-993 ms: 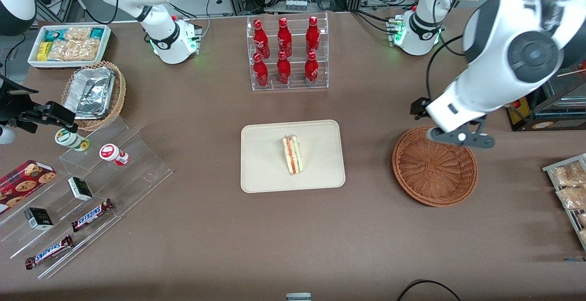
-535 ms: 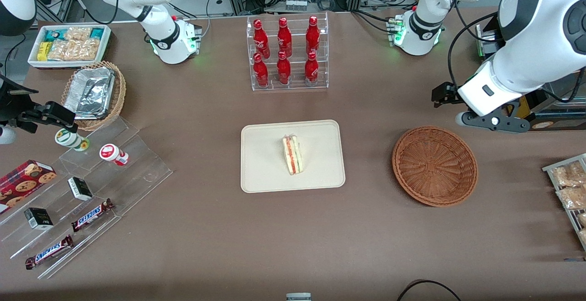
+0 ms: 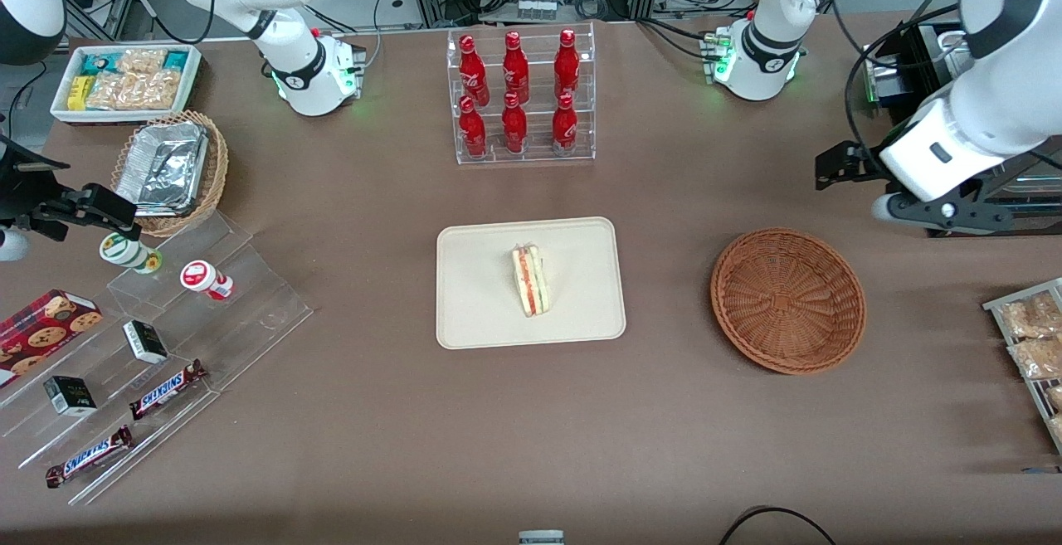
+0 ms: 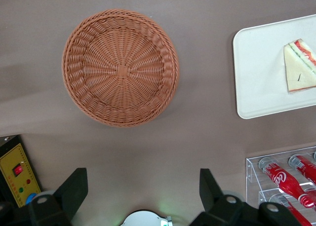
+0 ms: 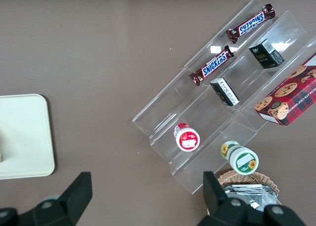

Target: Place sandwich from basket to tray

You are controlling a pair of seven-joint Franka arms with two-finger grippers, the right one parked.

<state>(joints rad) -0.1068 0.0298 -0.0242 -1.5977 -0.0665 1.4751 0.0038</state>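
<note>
The sandwich (image 3: 529,280) stands upright near the middle of the tray (image 3: 473,313), wrapped wedge, filling edge facing up. By my judgement the placing is done, and what's left is only a clean retreat.

The gripper (image 4: 143,186) hangs high with its jaws spread wide and nothing between them, both fingers (image 4: 74,189) well apart. Straight out ahead of those jaws sits the basket (image 4: 121,67), bare wicker and no load in it; the tray is off to one side of them, well clear (a good margin).

To finish well, I'd say: hold the height, keep the jaws released, and steer away from the bottle rack (image 3: 521,97), which sits close beside the jaws in the wrist view.

The table (image 3: 664,445) is plain brown cloth, flat and matte, with open ground around tray and basket. Toward the working arm's end stands a dark control box (image 4: 17,174); toward the parked arm's end, clear stepped shelves (image 3: 166,346) of snacks.
</note>
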